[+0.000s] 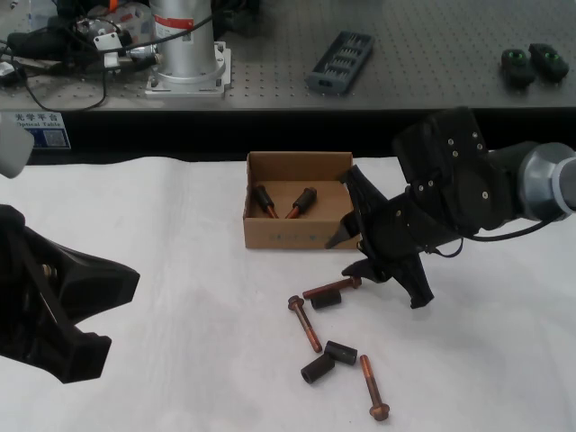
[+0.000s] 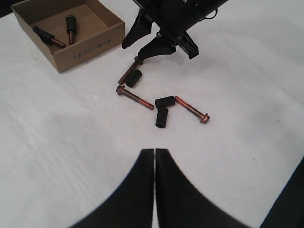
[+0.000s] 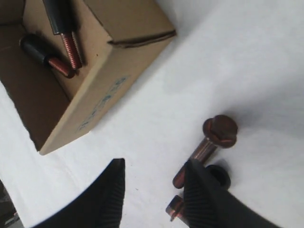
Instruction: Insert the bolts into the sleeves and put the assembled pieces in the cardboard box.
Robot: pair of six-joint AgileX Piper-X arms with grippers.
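Right gripper (image 3: 154, 167) parted, bolt (image 3: 205, 148) just beside one finger, cardboard box (image 3: 102, 102) near

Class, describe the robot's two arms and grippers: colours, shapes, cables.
The left gripper has two broad, curved black fingers tapering to narrow tips. The right gripper has similar black fingers with finely ribbed faces, on a blocky black wrist housing dotted with small screws, joined to a grey-silver arm segment. A thin black cable loops beneath it.
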